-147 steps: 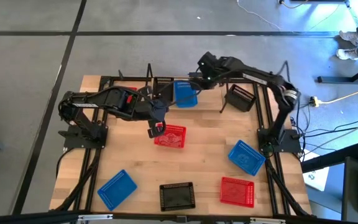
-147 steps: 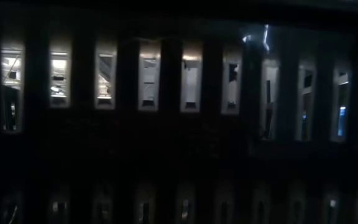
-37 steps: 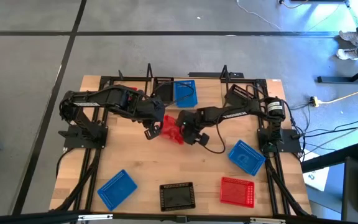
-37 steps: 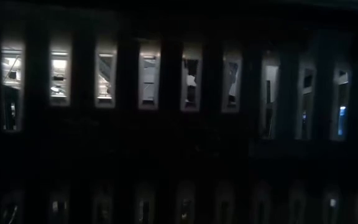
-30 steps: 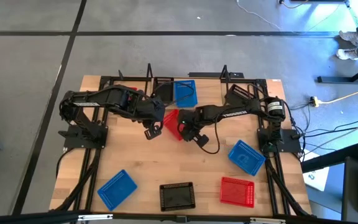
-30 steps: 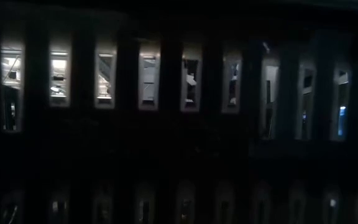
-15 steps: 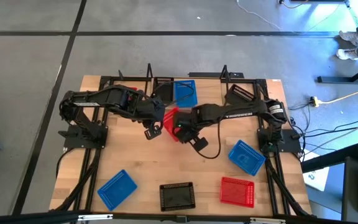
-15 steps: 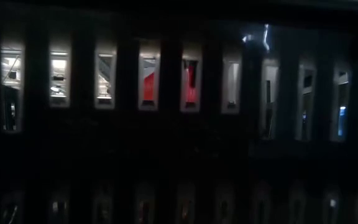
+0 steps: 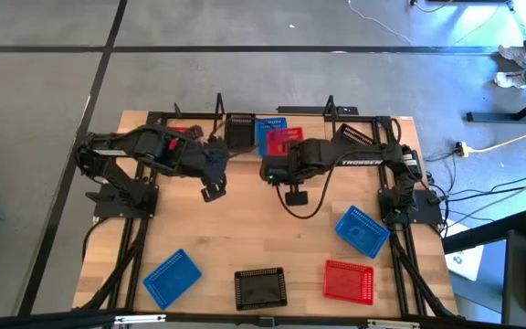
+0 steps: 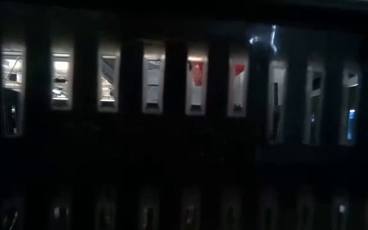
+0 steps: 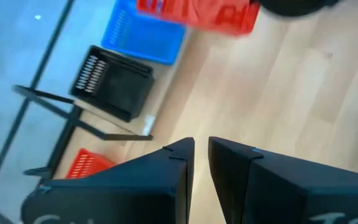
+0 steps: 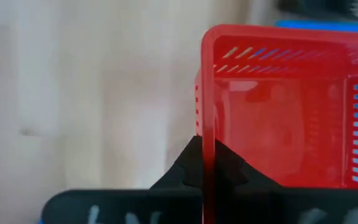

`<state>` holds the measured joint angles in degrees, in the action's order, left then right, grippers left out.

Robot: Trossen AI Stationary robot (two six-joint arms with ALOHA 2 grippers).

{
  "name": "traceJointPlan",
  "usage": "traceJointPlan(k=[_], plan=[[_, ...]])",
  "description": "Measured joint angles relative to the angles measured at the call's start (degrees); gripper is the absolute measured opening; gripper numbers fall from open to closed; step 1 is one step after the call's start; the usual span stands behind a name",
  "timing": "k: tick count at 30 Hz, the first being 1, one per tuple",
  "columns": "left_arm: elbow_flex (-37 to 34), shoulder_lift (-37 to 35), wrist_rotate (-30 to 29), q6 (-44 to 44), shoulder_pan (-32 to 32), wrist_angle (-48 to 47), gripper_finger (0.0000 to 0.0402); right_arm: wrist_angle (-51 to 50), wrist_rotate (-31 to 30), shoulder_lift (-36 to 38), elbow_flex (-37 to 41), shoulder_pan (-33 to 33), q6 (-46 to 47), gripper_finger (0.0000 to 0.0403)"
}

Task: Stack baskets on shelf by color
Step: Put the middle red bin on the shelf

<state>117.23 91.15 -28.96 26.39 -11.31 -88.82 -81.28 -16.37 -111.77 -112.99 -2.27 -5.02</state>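
My right gripper [image 9: 279,153] is shut on a red basket [image 9: 285,138], which hangs over the blue basket [image 9: 268,131] on the shelf [image 9: 219,117] at the table's far edge. A black basket [image 9: 238,132], a second black one [image 9: 354,139] and a red one [image 9: 186,133], partly under my left arm, also stand on the shelf. My left gripper [image 9: 210,191] hangs over bare wood left of the middle. Its fingers stand a narrow gap apart with nothing between them [image 11: 201,146]. The low view is dark; red shows through slots [image 10: 197,73]. My right gripper pinches one wall of the red basket at its rim [image 12: 207,146], one finger outside and one inside. The fingers come from above, pointing steeply down. The basket is lifted clear, its open side toward the wrist camera, above the blue basket.
Loose baskets lie along the near half of the table: blue [image 9: 172,276], black [image 9: 260,287], red [image 9: 348,281] and blue [image 9: 362,228]. Black upright posts [image 9: 329,105] frame the shelf. Bare wood lies in the table's middle.
My right gripper has risen and gone toward the far edge with the red basket, rolling its wrist. The basket has come up off the table's middle and now hangs over the blue basket on the shelf. My left gripper has drawn back a little toward the left.
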Motion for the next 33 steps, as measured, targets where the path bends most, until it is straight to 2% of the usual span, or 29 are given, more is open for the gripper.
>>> traceJointPlan(k=[8,17,19,25,33], plan=[[0.1,-4.9,-5.3,0.4,-0.1,1.3,0.0039,-5.9,-6.3,0.2,-0.2,4.4,2.0,0.0],[0.1,-5.1,-5.5,0.0,0.0,1.2,0.0039,-8.9,-6.4,1.3,-0.1,15.0,-3.4,0.0],[0.1,-5.1,-5.5,0.0,0.0,1.2,0.0039,-8.2,-4.5,1.3,-0.1,17.1,-7.1,0.0],[0.1,-5.1,-5.4,0.0,0.8,1.1,0.0039,-1.5,7.8,1.2,1.7,22.0,-19.1,0.0],[0.1,-5.1,-5.5,1.4,1.7,1.1,0.0039,-1.5,8.9,1.2,5.2,27.7,-20.9,0.0]])
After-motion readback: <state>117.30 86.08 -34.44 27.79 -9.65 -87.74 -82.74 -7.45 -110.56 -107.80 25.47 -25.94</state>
